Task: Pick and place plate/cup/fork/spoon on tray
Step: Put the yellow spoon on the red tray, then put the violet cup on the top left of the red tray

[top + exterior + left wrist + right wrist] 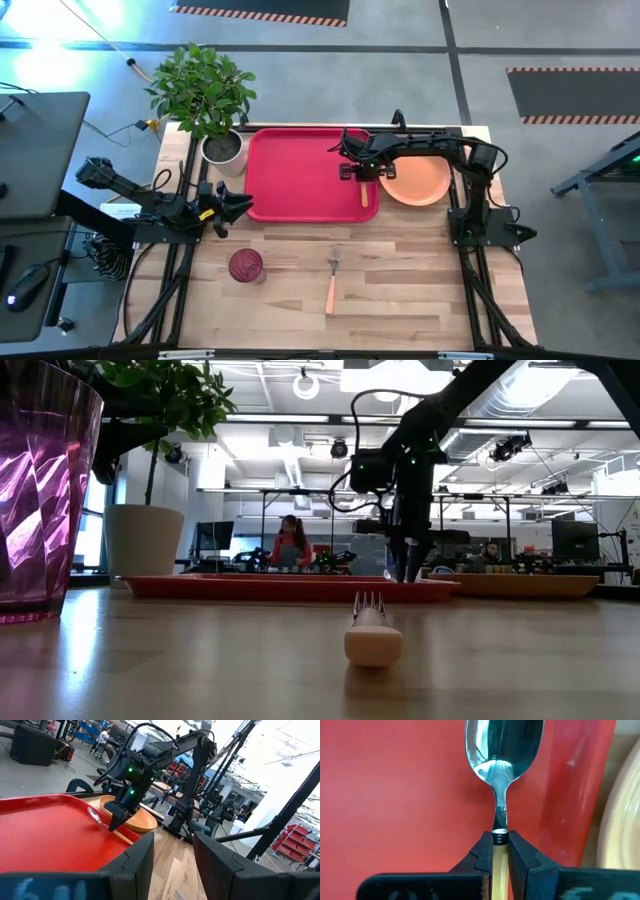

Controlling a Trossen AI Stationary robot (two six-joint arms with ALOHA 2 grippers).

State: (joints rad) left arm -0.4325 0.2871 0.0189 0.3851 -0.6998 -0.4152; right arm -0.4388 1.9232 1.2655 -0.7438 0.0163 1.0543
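- Right wrist view shows the right gripper (500, 851) clamped on the spoon (503, 750) at the top of its handle, just below the neck; the bowl lies over the tray (395, 795) floor near the tray's right rim.
- From above, the spoon's handle (364, 192) runs along the inside of that right rim, near the tray's front right corner.
- Risk, as I judge it: the grip sits on a thin, round handle end, so the spoon could pivot or roll between the fingers as they let go, and the bowl might ride up onto the rim.
- Plate (415, 181) sits off the tray, touching or just beside its right rim near the table's back right edge; a wide swing out could knock it.
- Left gripper (232, 206) waits partly open at the tray's front left corner.
- Cup (246, 266) and fork (333, 278) lie well apart from the tray toward the table's front edge, not yet placed.
- Spoon bowl: polished metal, mirror-bright and oval. Handle: smooth tan-orange.
- Tray: glossy red plastic with a raised rim and rounded corners, so probably slippery.
- Plate: matte orange and shallow. Cup: faceted, translucent dark red.
- Table (420, 290): pale wood planks.
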